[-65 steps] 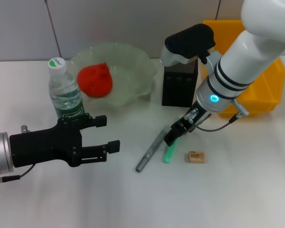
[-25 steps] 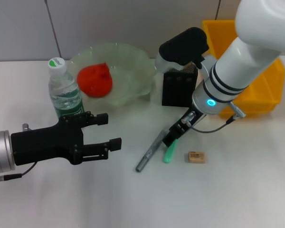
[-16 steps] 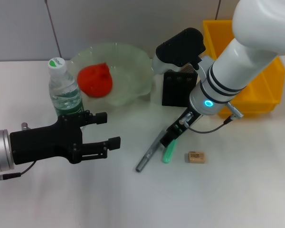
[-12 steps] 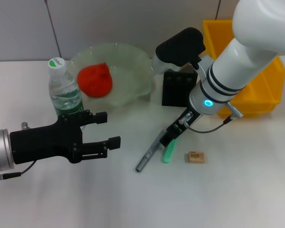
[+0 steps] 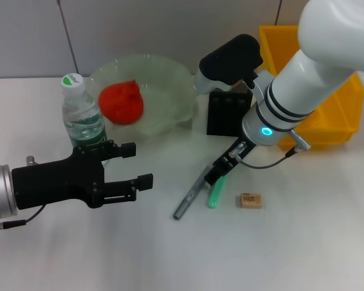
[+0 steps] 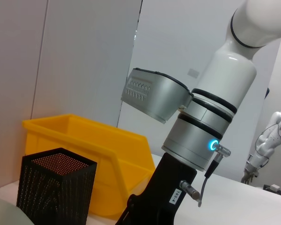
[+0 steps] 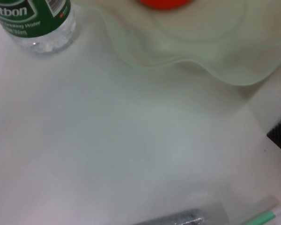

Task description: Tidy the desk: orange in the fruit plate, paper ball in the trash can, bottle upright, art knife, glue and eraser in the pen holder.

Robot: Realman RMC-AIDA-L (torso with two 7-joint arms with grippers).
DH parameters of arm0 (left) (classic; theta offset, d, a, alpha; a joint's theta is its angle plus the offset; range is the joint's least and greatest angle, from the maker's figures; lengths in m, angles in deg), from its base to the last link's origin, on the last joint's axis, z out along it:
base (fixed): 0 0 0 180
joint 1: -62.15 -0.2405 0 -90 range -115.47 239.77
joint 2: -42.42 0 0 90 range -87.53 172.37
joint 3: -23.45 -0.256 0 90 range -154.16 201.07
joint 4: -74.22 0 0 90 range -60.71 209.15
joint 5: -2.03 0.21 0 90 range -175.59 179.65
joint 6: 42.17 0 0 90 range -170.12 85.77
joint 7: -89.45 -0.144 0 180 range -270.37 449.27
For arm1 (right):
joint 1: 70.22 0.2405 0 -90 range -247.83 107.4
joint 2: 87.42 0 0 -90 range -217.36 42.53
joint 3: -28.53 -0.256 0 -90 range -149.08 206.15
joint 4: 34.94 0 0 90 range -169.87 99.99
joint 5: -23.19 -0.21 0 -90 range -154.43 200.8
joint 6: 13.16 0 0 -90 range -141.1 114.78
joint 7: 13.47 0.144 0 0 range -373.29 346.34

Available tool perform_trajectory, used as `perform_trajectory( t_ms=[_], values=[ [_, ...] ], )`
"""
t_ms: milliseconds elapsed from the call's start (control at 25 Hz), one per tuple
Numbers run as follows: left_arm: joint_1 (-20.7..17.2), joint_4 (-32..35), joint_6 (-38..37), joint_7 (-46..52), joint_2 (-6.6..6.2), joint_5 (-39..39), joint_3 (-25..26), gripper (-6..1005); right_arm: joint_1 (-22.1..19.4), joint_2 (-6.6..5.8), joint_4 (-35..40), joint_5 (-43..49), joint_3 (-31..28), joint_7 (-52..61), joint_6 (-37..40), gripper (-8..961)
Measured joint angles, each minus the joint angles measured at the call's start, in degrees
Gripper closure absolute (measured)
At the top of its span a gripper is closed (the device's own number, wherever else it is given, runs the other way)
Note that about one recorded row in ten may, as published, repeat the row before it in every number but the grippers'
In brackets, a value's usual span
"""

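the right gripper (image 5: 219, 174) has been shifted slightly left vs. a few s ago and is now set low between the art knife (image 5: 192, 193) and the green glue (image 5: 216, 194), just in front of the pen holder (image 5: 229, 113). its finger state can't be told; nothing is seen held. the eraser (image 5: 250, 200) lies front-right of the holder. a pick of knife or glue is judged imminent. the left gripper (image 5: 128, 170) is parked open, well left of the holder.
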Motion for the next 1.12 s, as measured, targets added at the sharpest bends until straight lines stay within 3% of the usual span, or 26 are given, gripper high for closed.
perform_trajectory(
  t_ms=[1120],
  values=[
    [0.59, 0.0, 0.54, 0.07, -0.15, 0.01, 0.52, 206, -0.29, 0.0, 0.02, -0.38, 1.55, -0.62, 0.43, 168]
  ],
)
